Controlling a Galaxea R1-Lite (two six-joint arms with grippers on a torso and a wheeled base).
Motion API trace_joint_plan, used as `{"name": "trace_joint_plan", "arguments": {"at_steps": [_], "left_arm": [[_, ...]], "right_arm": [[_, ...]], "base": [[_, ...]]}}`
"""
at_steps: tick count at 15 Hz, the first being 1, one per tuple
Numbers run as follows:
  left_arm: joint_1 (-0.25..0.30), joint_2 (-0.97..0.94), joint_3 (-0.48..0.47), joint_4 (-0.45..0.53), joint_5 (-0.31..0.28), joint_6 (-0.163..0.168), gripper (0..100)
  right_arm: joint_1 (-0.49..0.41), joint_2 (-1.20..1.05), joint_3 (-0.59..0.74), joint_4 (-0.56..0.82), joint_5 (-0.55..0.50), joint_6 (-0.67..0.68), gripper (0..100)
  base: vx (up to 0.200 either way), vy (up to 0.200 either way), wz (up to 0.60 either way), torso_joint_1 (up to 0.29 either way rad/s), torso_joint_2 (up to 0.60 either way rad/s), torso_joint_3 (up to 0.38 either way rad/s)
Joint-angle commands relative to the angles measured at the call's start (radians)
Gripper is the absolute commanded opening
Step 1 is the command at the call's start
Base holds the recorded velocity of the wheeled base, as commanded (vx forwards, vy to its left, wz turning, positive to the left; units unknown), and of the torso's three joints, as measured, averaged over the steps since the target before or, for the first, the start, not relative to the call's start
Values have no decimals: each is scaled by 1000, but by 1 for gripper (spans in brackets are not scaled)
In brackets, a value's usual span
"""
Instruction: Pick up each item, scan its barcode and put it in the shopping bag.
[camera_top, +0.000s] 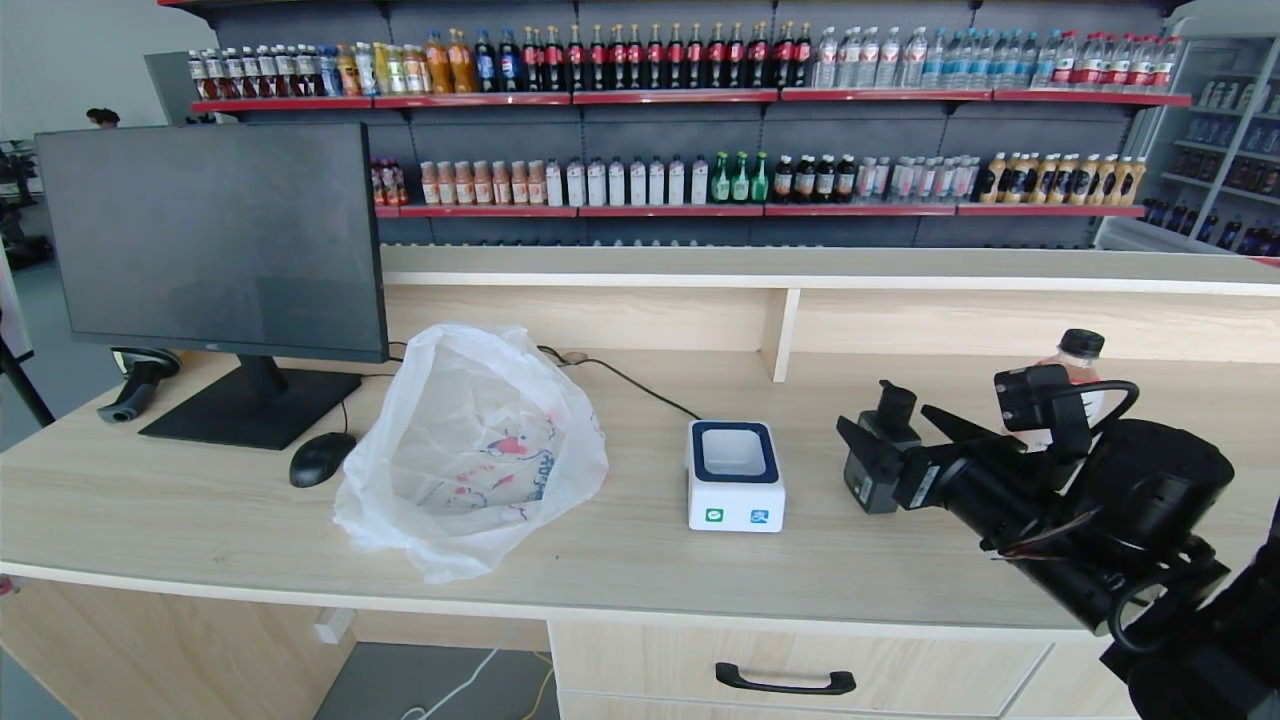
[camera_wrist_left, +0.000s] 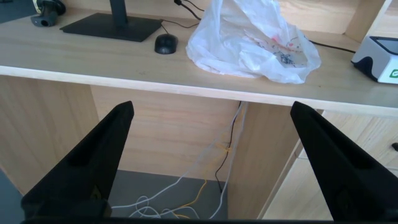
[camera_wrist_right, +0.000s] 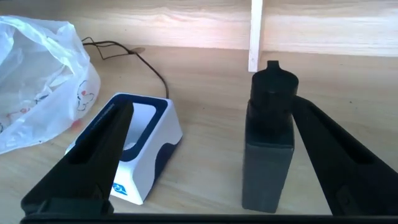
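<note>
In the head view, the counter (camera_top: 640, 570) is carrying the shopping bag (camera_top: 470, 450), the scanner (camera_top: 735, 475) and, just right of that, the dark bottle (camera_top: 872, 465), which is standing upright with its long axis vertical. The right tool (camera_wrist_right: 211, 118), released, is hovering just right of the bottle with its fingers flanking it, so this arm is plainly the nearer one. The left tool (camera_wrist_left: 211, 109) is hanging spread below the counter's front edge.

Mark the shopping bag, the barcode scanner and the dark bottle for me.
shopping bag (camera_top: 470, 450): head view, centre of its translucent plastic side.
barcode scanner (camera_top: 735, 488): head view, white body below the blue-rimmed window.
dark bottle (camera_wrist_right: 268, 146): right wrist view, front of its body.
</note>
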Motion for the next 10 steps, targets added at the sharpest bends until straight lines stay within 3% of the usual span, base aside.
{"name": "trace_joint_plan", "arguments": {"at_steps": [1,10], "left_arm": [[-1,0,0,0,0,0,100],[1,0,0,0,0,0,100]], "right_arm": [[-11,17,8,-1,-2,-4,100],[-29,94,2,-1,0,-48,100]], "base": [[0,0,0,0,0,0],[0,0,0,0,0,0]]}}
